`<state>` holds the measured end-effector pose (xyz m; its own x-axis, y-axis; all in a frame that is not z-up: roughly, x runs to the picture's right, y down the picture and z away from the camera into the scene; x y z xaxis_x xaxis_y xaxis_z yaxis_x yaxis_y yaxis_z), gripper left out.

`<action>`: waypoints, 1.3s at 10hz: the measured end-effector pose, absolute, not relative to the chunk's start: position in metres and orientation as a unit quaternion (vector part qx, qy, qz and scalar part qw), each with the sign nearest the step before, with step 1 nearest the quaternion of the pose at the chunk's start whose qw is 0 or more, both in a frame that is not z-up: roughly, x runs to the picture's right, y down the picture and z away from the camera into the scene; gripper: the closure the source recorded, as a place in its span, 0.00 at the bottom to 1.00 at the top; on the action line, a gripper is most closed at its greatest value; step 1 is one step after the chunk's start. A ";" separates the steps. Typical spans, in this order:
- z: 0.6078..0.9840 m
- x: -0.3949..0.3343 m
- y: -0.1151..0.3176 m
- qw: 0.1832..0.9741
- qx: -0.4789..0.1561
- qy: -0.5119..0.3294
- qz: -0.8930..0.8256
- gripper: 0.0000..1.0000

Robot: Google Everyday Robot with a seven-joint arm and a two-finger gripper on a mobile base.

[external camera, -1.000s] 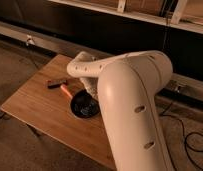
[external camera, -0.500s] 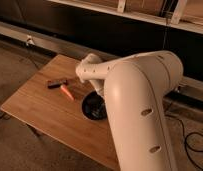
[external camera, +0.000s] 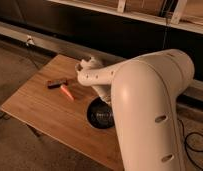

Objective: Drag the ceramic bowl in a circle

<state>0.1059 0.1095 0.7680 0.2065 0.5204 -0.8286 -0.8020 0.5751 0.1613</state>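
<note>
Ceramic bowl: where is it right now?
Camera view: the ceramic bowl is held above the table, right of the orange tool and partly behind the arm, with the gripper at its far rim.

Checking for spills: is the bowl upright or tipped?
Upright: the bowl is held above the table, opening upward. The gripper is at its far rim, hidden by the arm.

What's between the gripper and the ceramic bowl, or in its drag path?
Nothing visible between them: the gripper is at the ceramic bowl's far rim, partly hidden by the arm. On the table, an orange tool and a black tool lie apart from the bowl, picture-left; a wide circle might reach them.
</note>
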 end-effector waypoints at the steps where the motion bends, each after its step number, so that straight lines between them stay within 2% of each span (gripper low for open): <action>1: 0.765 0.097 0.124 0.770 -0.167 0.453 0.417 1.00; 5: 0.759 0.056 0.155 0.799 -0.200 0.427 0.373 1.00; 10: 0.752 -0.023 0.153 0.835 -0.212 0.376 0.343 1.00; 13: 0.766 -0.068 0.152 0.843 -0.223 0.347 0.345 1.00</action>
